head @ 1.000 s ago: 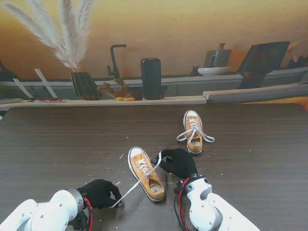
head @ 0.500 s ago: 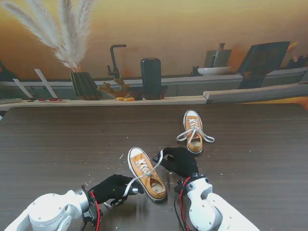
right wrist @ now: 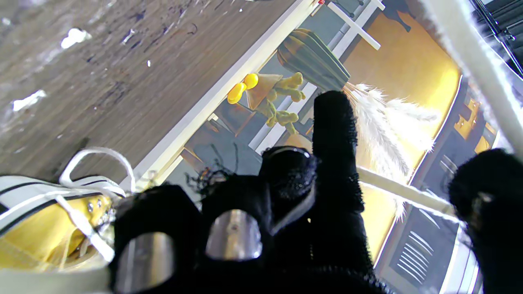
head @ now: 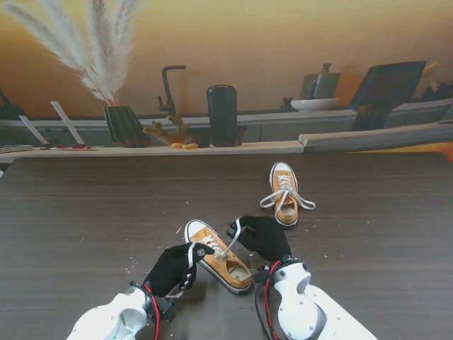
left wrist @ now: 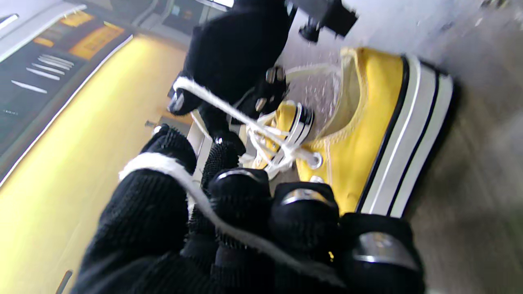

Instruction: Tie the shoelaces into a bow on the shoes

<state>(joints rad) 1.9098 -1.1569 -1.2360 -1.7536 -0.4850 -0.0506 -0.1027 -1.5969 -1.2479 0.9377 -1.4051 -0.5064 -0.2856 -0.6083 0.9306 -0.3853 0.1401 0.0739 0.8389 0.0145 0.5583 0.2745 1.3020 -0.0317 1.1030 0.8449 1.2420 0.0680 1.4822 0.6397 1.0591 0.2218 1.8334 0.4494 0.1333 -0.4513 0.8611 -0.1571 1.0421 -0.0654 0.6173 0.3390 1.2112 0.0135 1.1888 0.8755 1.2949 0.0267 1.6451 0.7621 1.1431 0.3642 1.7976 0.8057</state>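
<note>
Beside near shoe (head: 218,257), L robot hand (left wrist: 229,228) gripping lace (left wrist: 229,114), stand view unclear.

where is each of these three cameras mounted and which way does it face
Stand view: above the shoulders, looking down at the table; both arms, left hand and right hand show.
Left wrist view: looks along the fingers at the near shoe and its lace.
Right wrist view: looks along the fingers past the near shoe toward the backdrop.
Shared: all three show the near shoe.
</note>
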